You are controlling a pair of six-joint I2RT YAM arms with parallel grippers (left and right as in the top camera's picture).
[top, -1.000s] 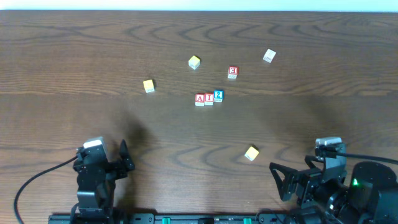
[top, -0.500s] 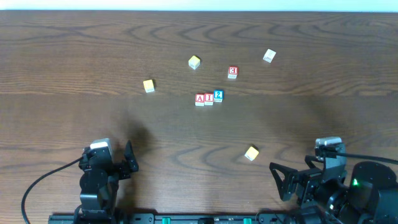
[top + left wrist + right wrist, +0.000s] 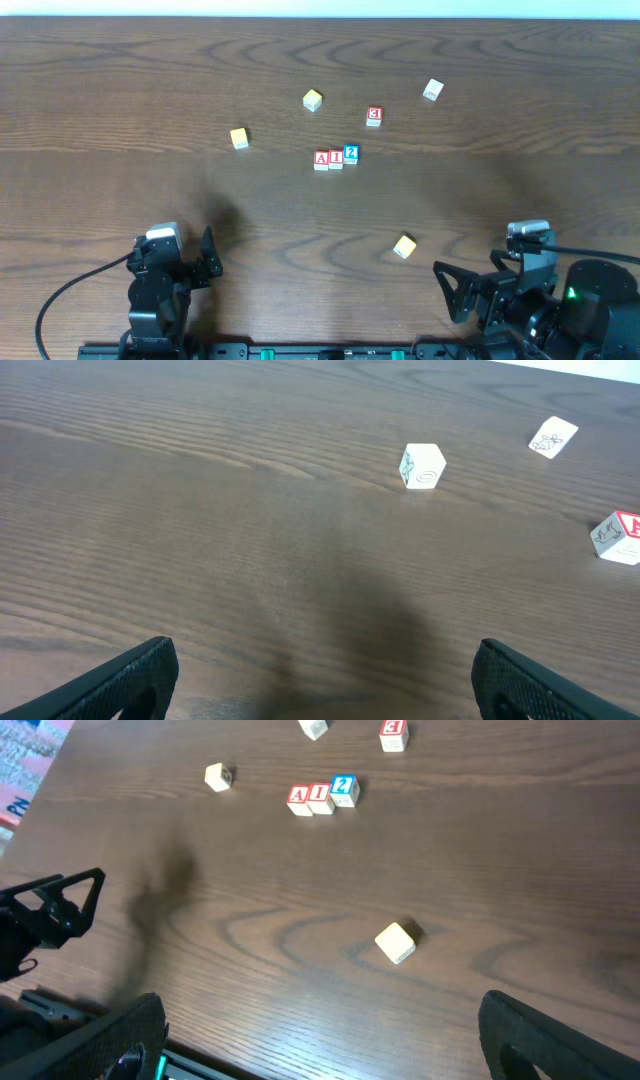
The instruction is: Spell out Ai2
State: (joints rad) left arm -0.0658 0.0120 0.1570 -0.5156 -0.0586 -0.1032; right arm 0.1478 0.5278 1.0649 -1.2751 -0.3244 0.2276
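Three small blocks stand in a row mid-table: a red A block [image 3: 321,159], a red I block [image 3: 336,158] and a blue 2 block [image 3: 351,153], touching side by side. The row also shows in the right wrist view, A [image 3: 299,799], I [image 3: 320,797], 2 [image 3: 344,790]. My left gripper [image 3: 203,262] is open and empty at the near left edge. My right gripper [image 3: 452,290] is open and empty at the near right edge. Both are far from the row.
Loose blocks lie around: a red 3 block [image 3: 374,116], a pale yellow block [image 3: 313,100], a white block [image 3: 432,90], a yellow block [image 3: 239,138] and another yellow block [image 3: 404,246] near my right gripper. The wooden table [image 3: 120,90] spans the view.
My left arm has shifted slightly right, then stopped. The blocks and right arm have not moved.
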